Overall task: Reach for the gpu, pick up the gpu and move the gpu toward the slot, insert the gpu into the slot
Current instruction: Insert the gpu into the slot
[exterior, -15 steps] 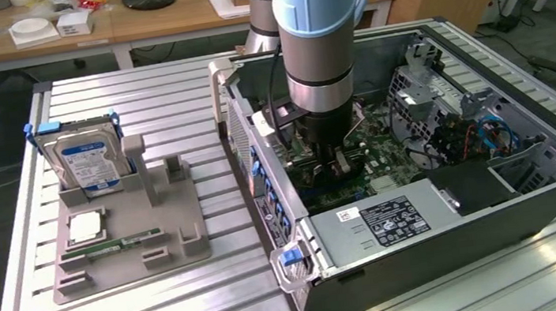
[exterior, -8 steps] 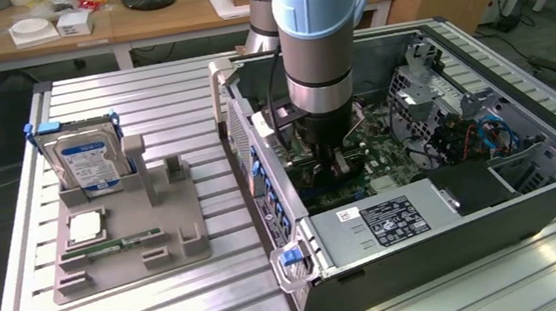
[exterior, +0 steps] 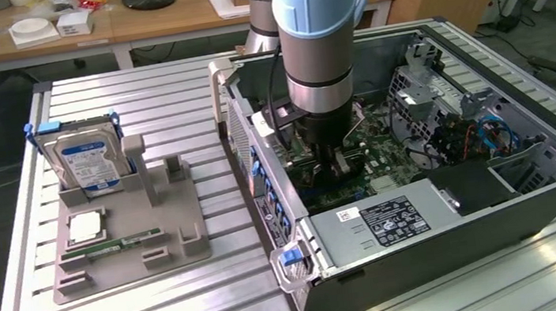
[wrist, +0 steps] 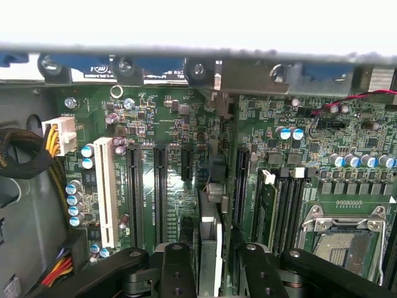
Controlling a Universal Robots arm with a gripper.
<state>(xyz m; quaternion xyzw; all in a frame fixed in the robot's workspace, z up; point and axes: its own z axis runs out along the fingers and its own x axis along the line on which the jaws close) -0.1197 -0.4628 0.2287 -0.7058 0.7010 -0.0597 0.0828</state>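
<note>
Claw (wrist: 211,253) sits over gpu (wrist: 209,226), which stands edge-on mid-mobo (wrist: 173,118) inside PC case (exterior: 446,230). Can't tell if I'm clamped or loose.

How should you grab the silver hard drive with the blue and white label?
Probably from above, pinching the two flat faces near its top: the silver hard drive stands upright with its lower end sunk in the grey plastic holder.
</note>
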